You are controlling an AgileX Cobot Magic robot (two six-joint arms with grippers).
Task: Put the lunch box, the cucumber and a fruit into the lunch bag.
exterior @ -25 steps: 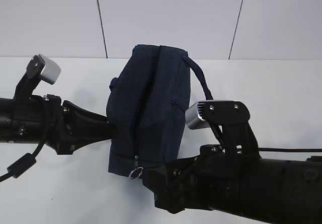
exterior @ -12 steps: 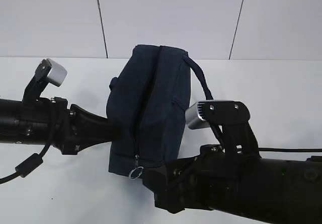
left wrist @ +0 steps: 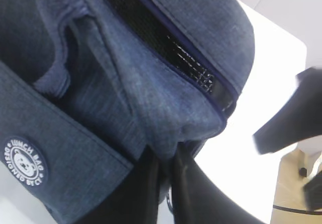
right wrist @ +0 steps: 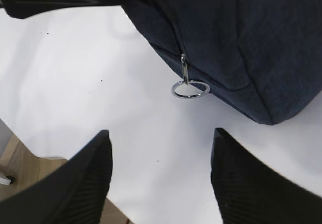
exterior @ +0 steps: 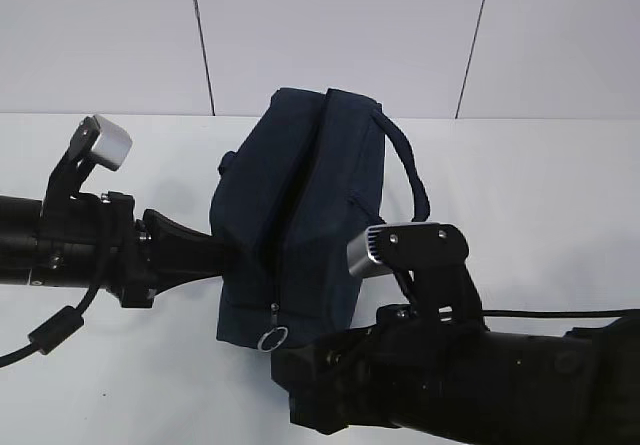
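The navy lunch bag point(exterior: 300, 215) stands on the white counter point(exterior: 540, 185), its zipper partly open (dark mesh shows in the gap). The left fingers point(left wrist: 166, 176) pinch a fold of its fabric; the right fingers point(right wrist: 161, 178) gape wide, empty, near the silver ring pull point(right wrist: 190, 89).

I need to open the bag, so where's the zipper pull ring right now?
The silver ring hangs at the near bottom end of the lunch bag, low and centre in the exterior view, just ahead of the open right gripper, untouched.
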